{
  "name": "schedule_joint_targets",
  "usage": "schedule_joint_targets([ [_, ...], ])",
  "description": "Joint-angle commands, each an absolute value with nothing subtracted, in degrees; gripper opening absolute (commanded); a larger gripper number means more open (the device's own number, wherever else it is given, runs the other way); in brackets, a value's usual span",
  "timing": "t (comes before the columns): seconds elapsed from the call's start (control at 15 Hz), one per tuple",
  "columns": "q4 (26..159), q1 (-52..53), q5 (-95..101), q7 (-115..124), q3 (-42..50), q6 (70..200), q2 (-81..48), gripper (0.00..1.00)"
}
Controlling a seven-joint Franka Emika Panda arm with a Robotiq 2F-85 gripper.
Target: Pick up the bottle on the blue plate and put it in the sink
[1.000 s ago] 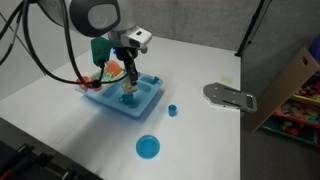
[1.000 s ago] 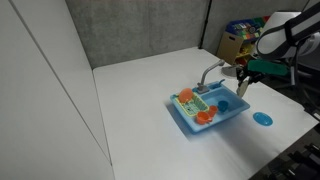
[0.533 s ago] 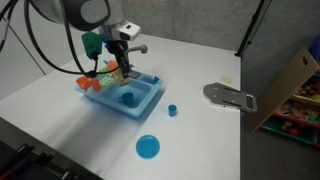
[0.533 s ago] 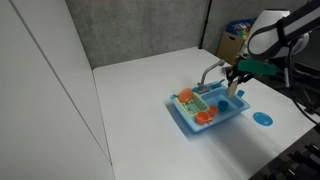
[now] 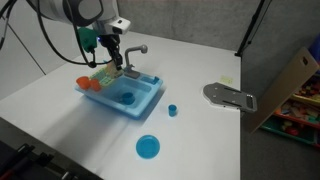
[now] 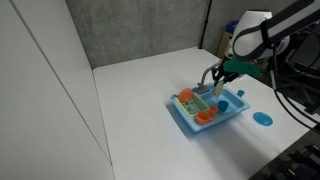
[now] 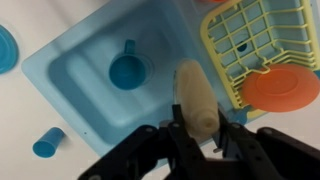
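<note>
**Bottle clamped in the hand above the sink**

In the wrist view, the blue plate [image 7: 5, 50] is showing as a sliver at the left edge, at about nine o'clock from the sink [image 7: 90, 112]. A small blue cup [image 7: 47, 142] is standing on the white table [image 7: 60, 20] just outside the sink's wall, at seven o'clock from the basin. Inside the basin a blue mug [image 7: 128, 72] is sitting mouth up. At four o'clock from the mug, the cream-white bottle [image 7: 197, 100] is pointing up the picture. Its lower end is sitting in the hand [image 7: 197, 142], whose dark fingers [image 7: 150, 150] are pressing on it from both sides. Further right, a yellow rack [image 7: 250, 40] is filling the sink's end, and an orange dish [image 7: 283, 88] is lying at the rack's five o'clock.

In an exterior view, the hand [image 5: 114, 62] is hanging over the sink [image 5: 150, 98] near its rack end, just beside the grey faucet [image 5: 137, 49]; the bottle is small but visible between the fingers there. The small blue cup [image 5: 172, 111] is standing at three o'clock from the sink. The blue plate [image 5: 147, 147] is lying on the table [image 5: 200, 140] at five o'clock, well apart. A flat grey metal piece [image 5: 230, 96] is lying further right.
</note>
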State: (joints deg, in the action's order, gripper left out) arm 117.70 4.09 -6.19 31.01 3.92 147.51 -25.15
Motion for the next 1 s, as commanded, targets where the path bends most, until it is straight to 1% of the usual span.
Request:
schedule_joint_targets([
  [0.0, 113.16, 4.84, -6.86, 30.52, 3.99, 147.0, -28.69, 0.09],
  [0.47, 109.73, 4.86, -7.36, 29.69, 3.96, 148.2, -33.81, 0.09],
  [0.93, 110.17, 3.33, -9.15, 24.87, 2.16, 151.79, -36.2, 0.09],
])
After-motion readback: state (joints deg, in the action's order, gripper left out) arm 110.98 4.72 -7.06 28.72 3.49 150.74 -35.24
